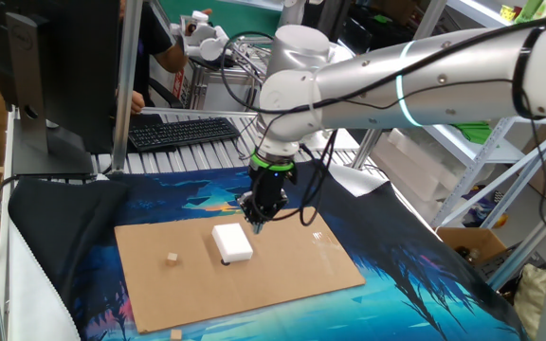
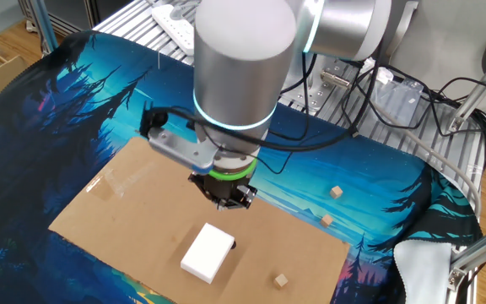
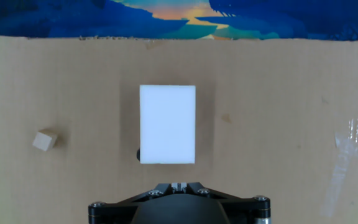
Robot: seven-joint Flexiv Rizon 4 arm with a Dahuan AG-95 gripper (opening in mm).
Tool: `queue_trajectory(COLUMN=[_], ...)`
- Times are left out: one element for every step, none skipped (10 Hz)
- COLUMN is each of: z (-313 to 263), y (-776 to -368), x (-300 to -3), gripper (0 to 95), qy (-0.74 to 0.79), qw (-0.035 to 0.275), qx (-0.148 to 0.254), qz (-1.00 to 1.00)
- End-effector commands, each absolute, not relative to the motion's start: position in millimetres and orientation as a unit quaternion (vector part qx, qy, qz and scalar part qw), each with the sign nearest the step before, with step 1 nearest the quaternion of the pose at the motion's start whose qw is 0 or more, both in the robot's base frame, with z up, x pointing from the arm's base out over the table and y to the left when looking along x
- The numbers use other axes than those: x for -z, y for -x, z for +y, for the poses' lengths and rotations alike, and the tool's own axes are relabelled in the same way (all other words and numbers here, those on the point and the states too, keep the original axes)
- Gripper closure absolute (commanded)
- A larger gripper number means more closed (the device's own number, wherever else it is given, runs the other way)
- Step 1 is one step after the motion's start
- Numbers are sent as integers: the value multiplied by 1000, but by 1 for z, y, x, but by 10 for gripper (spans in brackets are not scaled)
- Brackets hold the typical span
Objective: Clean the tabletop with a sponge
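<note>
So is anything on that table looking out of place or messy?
Mostly tidy. Small tan cubes are scattered: one on the cardboard sheet near the white sponge, two more on the patterned mat. A strip of clear tape wrinkles the cardboard.

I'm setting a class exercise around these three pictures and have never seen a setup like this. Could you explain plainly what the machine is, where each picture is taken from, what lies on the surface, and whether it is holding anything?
The machine is a robot arm, silver-white, ending in a two-finger gripper that points down at the table. Two pictures come from fixed cameras on different sides of the table. The third comes from a camera on the hand itself, looking down along the fingers.

On a blue patterned mat lies a brown cardboard sheet, the tabletop to be cleaned. On it rests a white sponge, with a small dark spot showing at one corner. A tiny tan cube sits on the sheet to one side; a few more cubes lie on the mat.

The gripper is shut and empty: the sponge lies apart from it, unheld.
</note>
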State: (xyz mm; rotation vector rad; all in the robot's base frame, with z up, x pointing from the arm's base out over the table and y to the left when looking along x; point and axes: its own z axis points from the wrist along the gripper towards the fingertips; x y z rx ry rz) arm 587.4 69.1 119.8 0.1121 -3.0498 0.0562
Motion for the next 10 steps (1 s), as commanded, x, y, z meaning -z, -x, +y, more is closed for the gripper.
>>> queue_trajectory(z=[69, 69, 69, 69, 69, 69, 69, 69, 69, 69], y=[-587, -587, -587, -587, -587, -587, -587, -587, -587, -587], x=[-120, -120, -120, -120, -121, -121, -121, -121, -121, -121], gripper=[950, 950, 950, 950, 950, 950, 950, 950, 950, 950], qy=[-30, -22, -19, -18, -18, -18, -18, -19, -21, -22], qw=[42, 46, 47, 47, 47, 50, 51, 51, 53, 53], qx=[-18, -16, -16, -16, -16, -17, -17, -19, -23, -24], qz=[-998, -999, -999, -999, -999, -998, -998, -998, -998, -998])
